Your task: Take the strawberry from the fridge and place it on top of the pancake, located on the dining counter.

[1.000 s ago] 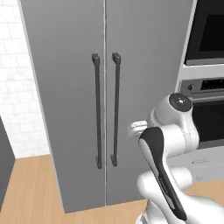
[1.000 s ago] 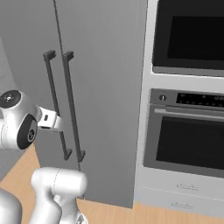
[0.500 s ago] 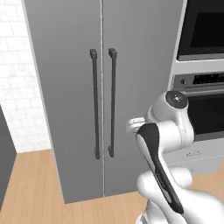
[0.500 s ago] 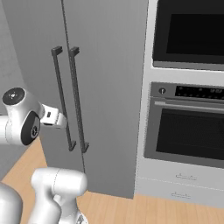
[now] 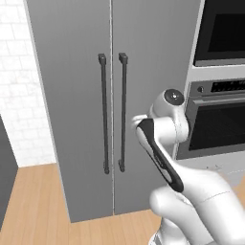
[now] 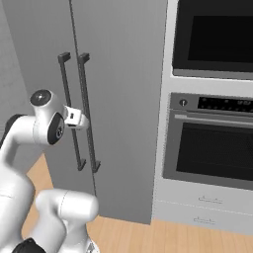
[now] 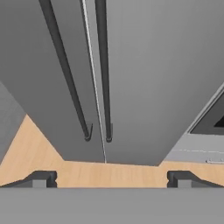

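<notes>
The fridge stands straight ahead of me, tall and grey, with both doors shut. Its two dark bar handles run side by side along the door seam. The right base view also shows the fridge and its handles. In the hand view my gripper is open with nothing between its fingertips, and it looks at the lower ends of the handles from a short way off. The strawberry is hidden behind the shut doors. The pancake and the dining counter are out of view.
A built-in wall oven with a dark glass door stands right of the fridge, with a white drawer front below it. A white brick wall is to the left. The wooden floor lies in front.
The whole picture has shifted a little, so the base has moved. My arm's upper joints have swung toward the fridge handles. The gripper has stayed open and the doors stay shut.
</notes>
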